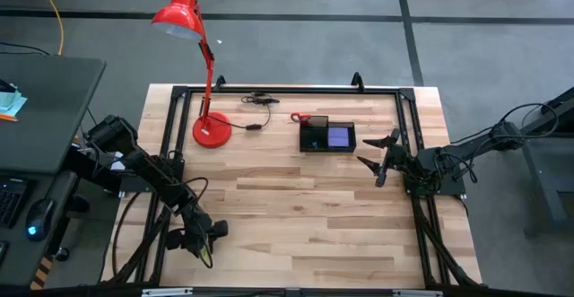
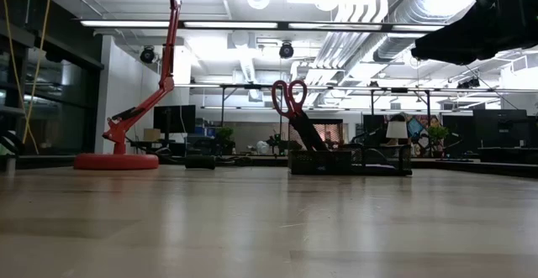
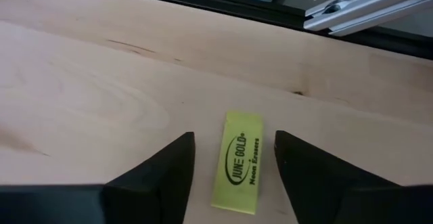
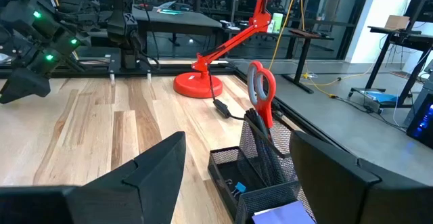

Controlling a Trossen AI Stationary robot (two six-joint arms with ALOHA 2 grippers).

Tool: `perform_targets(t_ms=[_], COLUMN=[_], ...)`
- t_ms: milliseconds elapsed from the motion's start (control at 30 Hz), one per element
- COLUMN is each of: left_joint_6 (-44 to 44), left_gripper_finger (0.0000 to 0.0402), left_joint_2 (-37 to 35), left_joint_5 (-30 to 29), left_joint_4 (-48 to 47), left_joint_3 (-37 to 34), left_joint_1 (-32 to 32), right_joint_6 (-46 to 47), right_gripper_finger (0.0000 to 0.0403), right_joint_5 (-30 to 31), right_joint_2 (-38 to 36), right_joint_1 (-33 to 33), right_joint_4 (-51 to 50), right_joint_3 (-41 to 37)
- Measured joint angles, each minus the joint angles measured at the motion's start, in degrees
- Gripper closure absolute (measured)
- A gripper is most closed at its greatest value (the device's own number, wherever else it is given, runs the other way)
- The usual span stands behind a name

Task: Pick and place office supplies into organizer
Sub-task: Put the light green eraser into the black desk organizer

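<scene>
The black mesh organizer (image 1: 327,136) stood just in front of the right gripper (image 1: 381,160), whose two fingers were spread apart and held nothing. Inside the tall part of the organizer, the red-handled scissors (image 4: 261,92) stood with the handles up and the blades pointing down, leaning a little, next to some thin black pens (image 4: 260,137). The purple note pad (image 1: 339,137) lay flat in the low part, closer to the right gripper than the scissors were. Far across the table, the left gripper (image 3: 233,173) was low over the wood near the table's edge. A small yellow-green eraser (image 3: 237,161) lay flat on the table right between its two dark fingers (image 3: 162,173). The fingers were spread, one on each side of the eraser, with a bit of bare wood showing on both sides, so they were not pinching it. The eraser's long side ran straight out ahead of the gripper, in line with the fingers. A red desk lamp (image 1: 213,128) stood on the table, off to the side of the organizer away from the right gripper.
</scene>
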Motion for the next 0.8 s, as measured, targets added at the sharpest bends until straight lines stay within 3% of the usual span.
perform_targets(t_ms=[800], left_joint_6=[0.02], left_gripper_finger=[0.0308], left_joint_2=[2.8], left_joint_5=[-0.06], left_joint_4=[3.51], left_joint_3=[0.04], left_joint_1=[0.02], right_joint_6=[0.0], right_gripper_finger=[0.0143], right_joint_5=[0.0], right_joint_2=[-0.01], right_joint_1=[0.0], right_joint_4=[-0.23], right_joint_3=[0.0])
